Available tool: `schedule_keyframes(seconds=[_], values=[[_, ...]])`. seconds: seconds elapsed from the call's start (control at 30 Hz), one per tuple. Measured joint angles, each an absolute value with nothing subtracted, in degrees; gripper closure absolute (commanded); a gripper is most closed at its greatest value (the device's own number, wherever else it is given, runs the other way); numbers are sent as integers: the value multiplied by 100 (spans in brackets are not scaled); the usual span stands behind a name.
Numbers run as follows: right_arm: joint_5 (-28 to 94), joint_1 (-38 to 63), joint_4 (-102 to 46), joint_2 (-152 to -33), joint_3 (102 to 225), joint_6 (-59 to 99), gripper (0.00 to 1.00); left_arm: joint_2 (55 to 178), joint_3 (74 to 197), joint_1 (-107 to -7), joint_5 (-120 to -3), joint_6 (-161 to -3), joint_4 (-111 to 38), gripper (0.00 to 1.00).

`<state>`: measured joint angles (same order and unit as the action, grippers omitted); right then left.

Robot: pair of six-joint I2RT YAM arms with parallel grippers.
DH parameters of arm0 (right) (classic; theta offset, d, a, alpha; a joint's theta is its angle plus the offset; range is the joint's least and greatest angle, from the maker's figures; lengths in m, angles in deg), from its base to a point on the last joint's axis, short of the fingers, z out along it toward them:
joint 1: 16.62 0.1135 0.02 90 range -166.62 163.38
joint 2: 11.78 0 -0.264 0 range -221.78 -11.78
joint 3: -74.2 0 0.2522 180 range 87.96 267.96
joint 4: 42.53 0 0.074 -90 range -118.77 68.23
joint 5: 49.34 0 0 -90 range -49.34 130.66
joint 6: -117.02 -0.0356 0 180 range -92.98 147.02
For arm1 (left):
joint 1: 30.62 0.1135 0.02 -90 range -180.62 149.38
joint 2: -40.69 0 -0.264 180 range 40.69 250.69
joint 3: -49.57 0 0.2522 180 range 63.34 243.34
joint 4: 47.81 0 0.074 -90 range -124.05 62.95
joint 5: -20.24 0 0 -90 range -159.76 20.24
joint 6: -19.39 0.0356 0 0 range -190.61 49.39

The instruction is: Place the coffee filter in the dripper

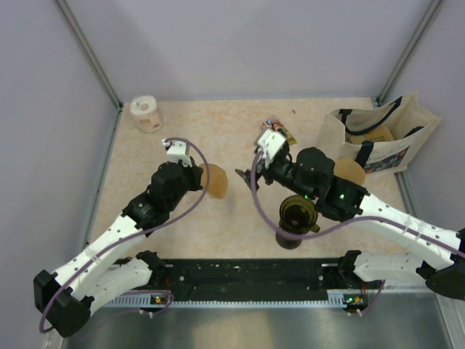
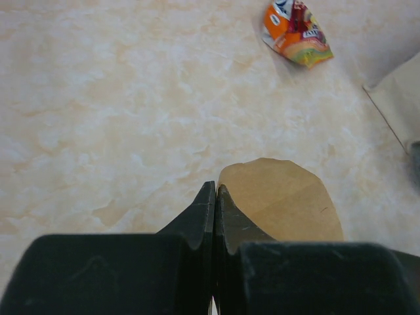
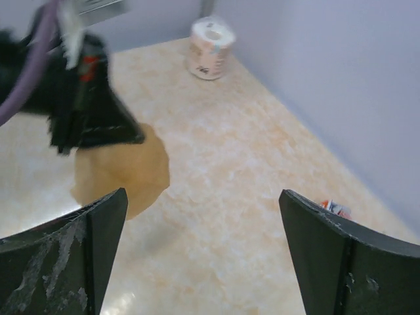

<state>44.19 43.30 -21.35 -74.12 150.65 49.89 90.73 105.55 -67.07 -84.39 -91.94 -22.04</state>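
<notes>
Left claw (image 2: 215, 188) pinching brown coffee filter (image 2: 282, 197) | right claw (image 3: 202, 195) spread wide, moving high up, right of filter | dripper near desk (image 1: 218, 131) front, right of centre | snack wrapper (image 1: 278, 129), tissue roll (image 1: 147, 113), tote bag (image 1: 378, 138) behind

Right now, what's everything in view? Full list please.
coffee filter: 1, brown, mid-table, pinched at one edge
dripper: 1, translucent olive-brown, near side, right of centre
paper roll: 1, white-pink, far left corner
snack wrapper: 1, orange multicolour, far centre
tote bag: 1, beige, dark handles, far right
tan rounded item: 1, beside tote bag, unidentifiable
table: 1, beige marbled
left pincer: 1, black, shut on coffee filter
right pincer: 1, black, open, facing the filter
</notes>
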Motion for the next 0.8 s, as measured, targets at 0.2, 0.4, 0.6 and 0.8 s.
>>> schedule_keyframes(seconds=[0.2, 0.4, 0.6, 0.8], values=[[5361, 3592, -2222, -7458, 15078, 1542, 1, 9073, 10555, -6705, -9121, -9196, -2510, 100], [5404, 3576, -2004, -7891, 15085, -274, 2, 9248, 10557, -6705, -9385, -9357, -2965, 100], [5312, 3576, -2089, -8831, 15138, -1031, 10, 9460, 10557, -6711, -9339, -9563, -3396, 100], [5175, 3644, -2260, -9382, 15140, -1334, 28, 9457, 10555, -6724, -9335, -9696, -3649, 100]])
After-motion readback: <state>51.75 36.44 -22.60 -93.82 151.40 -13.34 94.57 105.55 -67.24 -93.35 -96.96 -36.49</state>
